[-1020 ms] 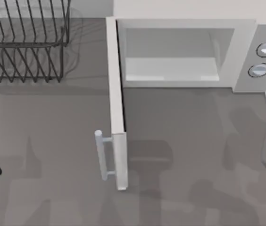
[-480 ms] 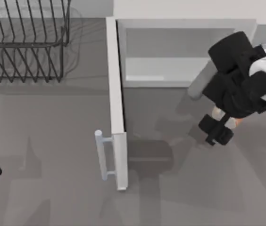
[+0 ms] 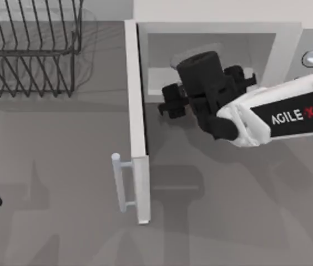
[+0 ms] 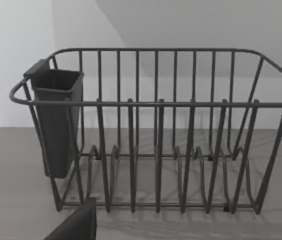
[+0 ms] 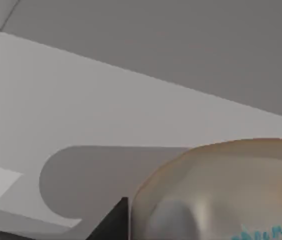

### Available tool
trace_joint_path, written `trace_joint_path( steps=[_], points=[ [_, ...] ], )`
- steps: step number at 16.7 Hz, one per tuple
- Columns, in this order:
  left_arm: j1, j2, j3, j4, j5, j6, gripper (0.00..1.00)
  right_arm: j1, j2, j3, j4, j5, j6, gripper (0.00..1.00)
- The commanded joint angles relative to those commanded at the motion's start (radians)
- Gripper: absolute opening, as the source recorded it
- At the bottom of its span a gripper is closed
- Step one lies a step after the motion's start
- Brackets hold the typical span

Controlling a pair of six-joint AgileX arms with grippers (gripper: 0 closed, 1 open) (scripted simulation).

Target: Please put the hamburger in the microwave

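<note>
hamburger (image 5: 221,190) against right hand (image 3: 170,102), microwave (image 3: 212,61) mouth

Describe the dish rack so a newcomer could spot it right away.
Start at the white microwave at the table's back, its door swung open. Left of that door, in the back left corner, stands the dish rack. It is the one open black wire frame, with a dark cup hung at one end.

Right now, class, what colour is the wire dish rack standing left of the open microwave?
Dark grey to black wire dish rack, clearest in the left wrist view.
</note>
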Motion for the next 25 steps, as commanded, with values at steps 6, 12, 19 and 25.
trace_joint_path(
  steps=[6, 12, 19, 25],
  points=[
    [0.0, 0.0, 0.0, 0.0, 0.0, 0.0, 1.0, 0.045, 0.123, 0.077, 0.238, 0.111, 0.211, 0.0],
    [0.0, 0.0, 0.0, 0.0, 0.0, 0.0, 1.0, 0.039, 0.121, 0.074, 0.24, 0.108, 0.214, 0.0],
    [0.0, 0.0, 0.0, 0.0, 0.0, 0.0, 1.0, -0.013, 0.223, 0.305, 0.224, -0.004, 0.169, 0.0],
    [0.0, 0.0, 0.0, 0.0, 0.0, 0.0, 1.0, -0.085, 0.472, 0.706, 0.02, -0.061, 0.121, 0.0]
  ],
)
